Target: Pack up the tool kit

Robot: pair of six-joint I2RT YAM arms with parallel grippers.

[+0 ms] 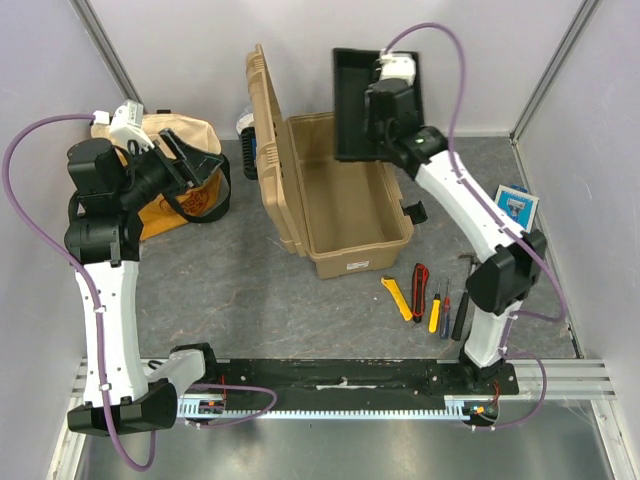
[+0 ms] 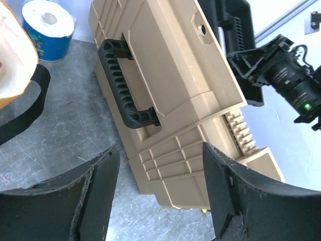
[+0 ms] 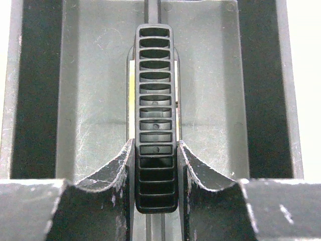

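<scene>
The right gripper is clamped narrowly on the ribbed tray handle of the black inner tray. The tray hangs tilted at upper centre, above the open tan toolbox in mid-frame. At upper left, the left gripper stands wide and empty, facing the lid handle. A yellow cutter and screwdrivers lie at lower right.

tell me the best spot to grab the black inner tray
The ribbed centre handle, coming square onto the open face of the black inner tray, one finger on each side. It runs as a slim raised bar down the tray's middle, narrow enough to pinch, and the right end effector grips it exactly so.
</scene>
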